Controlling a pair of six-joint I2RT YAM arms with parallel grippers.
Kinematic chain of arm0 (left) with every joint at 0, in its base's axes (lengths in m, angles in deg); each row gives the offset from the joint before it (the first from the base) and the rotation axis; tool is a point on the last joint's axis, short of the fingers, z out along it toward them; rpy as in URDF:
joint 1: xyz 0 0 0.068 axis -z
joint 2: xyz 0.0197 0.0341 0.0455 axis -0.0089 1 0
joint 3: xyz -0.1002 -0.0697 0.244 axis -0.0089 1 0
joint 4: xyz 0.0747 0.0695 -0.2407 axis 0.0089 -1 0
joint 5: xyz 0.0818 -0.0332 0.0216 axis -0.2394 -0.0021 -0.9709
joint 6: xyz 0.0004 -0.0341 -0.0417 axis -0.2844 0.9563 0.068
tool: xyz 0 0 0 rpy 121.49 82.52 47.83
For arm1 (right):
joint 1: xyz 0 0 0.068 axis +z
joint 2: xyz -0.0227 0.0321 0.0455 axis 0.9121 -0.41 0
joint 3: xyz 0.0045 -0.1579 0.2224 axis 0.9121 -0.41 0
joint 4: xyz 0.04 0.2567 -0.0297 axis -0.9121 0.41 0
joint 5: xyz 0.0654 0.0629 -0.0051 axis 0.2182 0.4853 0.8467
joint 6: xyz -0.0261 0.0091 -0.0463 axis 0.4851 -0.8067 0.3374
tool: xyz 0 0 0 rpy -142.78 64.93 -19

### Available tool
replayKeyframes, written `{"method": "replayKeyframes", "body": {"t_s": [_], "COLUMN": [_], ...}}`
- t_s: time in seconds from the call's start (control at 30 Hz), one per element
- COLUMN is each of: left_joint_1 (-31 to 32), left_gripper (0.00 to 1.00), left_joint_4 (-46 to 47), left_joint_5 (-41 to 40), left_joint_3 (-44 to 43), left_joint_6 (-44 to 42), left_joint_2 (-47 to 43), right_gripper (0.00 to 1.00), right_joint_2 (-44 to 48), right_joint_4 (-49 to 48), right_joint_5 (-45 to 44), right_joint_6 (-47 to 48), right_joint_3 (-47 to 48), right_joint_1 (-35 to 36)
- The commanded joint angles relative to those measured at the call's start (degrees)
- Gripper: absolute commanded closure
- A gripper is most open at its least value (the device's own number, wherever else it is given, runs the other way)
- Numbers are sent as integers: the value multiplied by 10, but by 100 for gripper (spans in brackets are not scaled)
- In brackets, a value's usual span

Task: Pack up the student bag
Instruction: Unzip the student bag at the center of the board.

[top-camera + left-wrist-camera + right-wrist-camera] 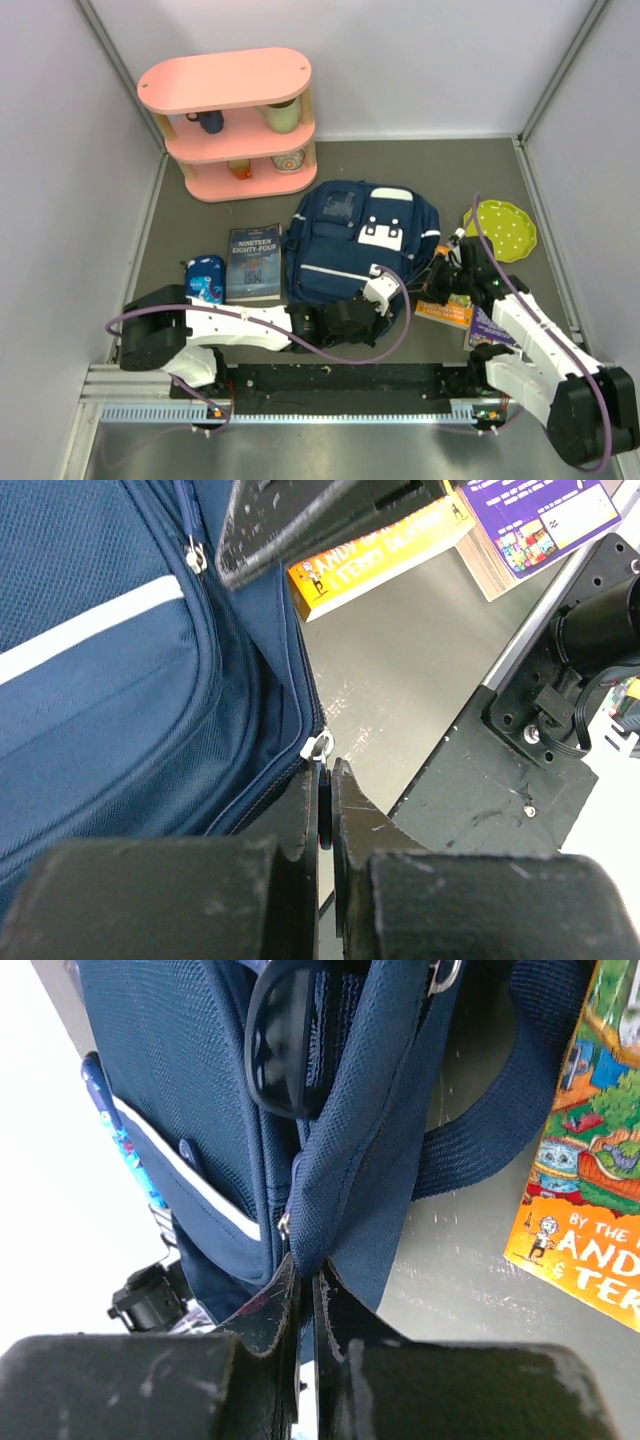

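The navy student bag point(352, 245) lies flat in the table's middle, with white patches and stripes. My left gripper point(378, 296) is at its near right corner, shut on the dark zipper pull below a silver zipper slider point(318, 746) at the bag's edge point(150, 680). My right gripper point(440, 268) is at the bag's right side, shut on a fold of the navy fabric strap point(350, 1150). The bag's side point(190, 1110) with a white stripe fills the right wrist view.
A Nineteen Eighty-Four book point(254, 262) and a bright-blue pencil case point(205, 278) lie left of the bag. An orange book point(447, 310), a purple book point(490, 328) and a green dotted plate point(503, 229) lie right. A pink shelf point(232, 120) with cups stands behind.
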State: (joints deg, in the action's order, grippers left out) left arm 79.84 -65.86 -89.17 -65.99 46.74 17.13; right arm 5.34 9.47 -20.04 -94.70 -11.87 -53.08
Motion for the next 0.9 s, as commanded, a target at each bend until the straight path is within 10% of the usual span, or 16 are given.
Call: {"method": "replayKeyframes", "body": {"t_s": [0.0, 0.6, 0.73, 0.8, 0.87], "left_joint_1": [7, 2, 3, 3, 3], "left_gripper": [100, 100, 100, 100, 100], "left_joint_4": [-20, -200, -182, -177, -148], "left_joint_5": [43, 96, 94, 90, 87], "left_joint_3": [-22, 37, -8, -23, -34], "left_joint_6": [0, 34, 34, 47, 53], "left_joint_2": [-56, -177, -141, -114, -90], "right_gripper": [100, 100, 64, 20, 1], "right_joint_2": [-40, -222, -183, -112, -36], "right_joint_4": [3, 81, 138, 161, 180], "right_joint_5": [-145, -247, -225, -249, -231], "right_joint_6": [87, 143, 164, 159, 151], "right_joint_3": [106, 343, 335, 309, 288], "right_joint_1": [-2, -16, -17, -21, -23]}}
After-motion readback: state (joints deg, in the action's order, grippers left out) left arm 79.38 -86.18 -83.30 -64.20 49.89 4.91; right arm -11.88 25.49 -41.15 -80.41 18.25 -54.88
